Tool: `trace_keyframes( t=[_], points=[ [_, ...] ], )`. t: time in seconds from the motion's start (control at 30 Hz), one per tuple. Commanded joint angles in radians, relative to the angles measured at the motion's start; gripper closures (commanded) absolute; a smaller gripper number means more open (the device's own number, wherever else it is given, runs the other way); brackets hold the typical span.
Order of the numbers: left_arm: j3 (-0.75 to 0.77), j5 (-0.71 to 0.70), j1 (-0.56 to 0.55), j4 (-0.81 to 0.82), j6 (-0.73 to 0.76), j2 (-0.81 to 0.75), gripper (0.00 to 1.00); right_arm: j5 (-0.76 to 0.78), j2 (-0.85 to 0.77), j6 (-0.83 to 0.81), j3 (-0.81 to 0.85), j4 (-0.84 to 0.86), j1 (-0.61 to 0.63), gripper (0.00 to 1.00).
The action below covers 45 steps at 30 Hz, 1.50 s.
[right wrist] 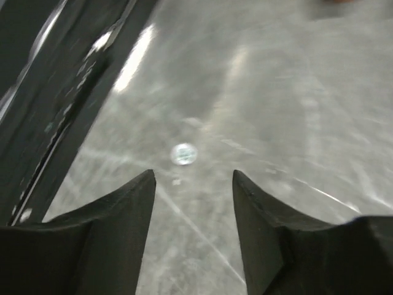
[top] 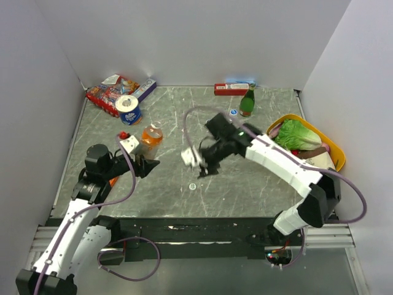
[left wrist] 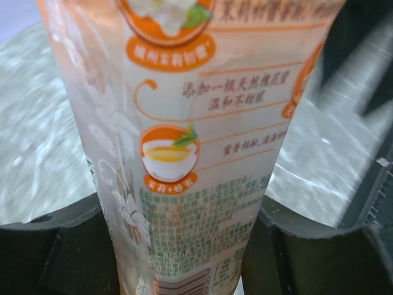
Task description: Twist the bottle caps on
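The bottle (top: 151,136) of orange drink is held up over the left of the table. It fills the left wrist view (left wrist: 196,123). My left gripper (top: 147,164) is shut on its lower part, one finger on each side (left wrist: 181,212). A small white bottle cap (top: 193,185) lies flat on the table near the middle. My right gripper (top: 206,167) hangs well above the table, open and empty. In the right wrist view the cap (right wrist: 183,153) lies a little beyond the gap between the right gripper's (right wrist: 193,175) fingertips. A blue cap (top: 233,112) lies at the back.
A green glass bottle (top: 247,101) stands next to the blue cap, with a red box (top: 230,89) behind it. A yellow basket (top: 336,147) holding lettuce sits at the right edge. A blue-and-white tape roll (top: 129,109) and snack packets (top: 110,92) lie at the back left.
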Motion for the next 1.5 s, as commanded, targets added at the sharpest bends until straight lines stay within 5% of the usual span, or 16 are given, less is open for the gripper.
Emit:
trace_keyframes(
  t=[0.0, 0.17, 0.57, 1.47],
  points=[
    [-0.073, -0.131, 0.045, 0.091, -0.118, -0.102, 0.99, 0.070, 0.042, -0.385, -0.051, -0.140, 0.083, 0.46],
    [-0.082, -0.174, 0.118, 0.102, -0.187, -0.118, 0.99, 0.167, 0.151, -0.562, -0.102, -0.107, 0.132, 0.45],
    [-0.070, -0.139, 0.192, 0.044, -0.205, -0.166, 0.99, 0.323, 0.373, -0.643, -0.094, 0.088, 0.141, 0.40],
    [-0.096, -0.122, 0.215, 0.090, -0.212, -0.124, 0.99, 0.274, 0.464, -0.670, -0.028, -0.025, 0.149, 0.47]
  ],
)
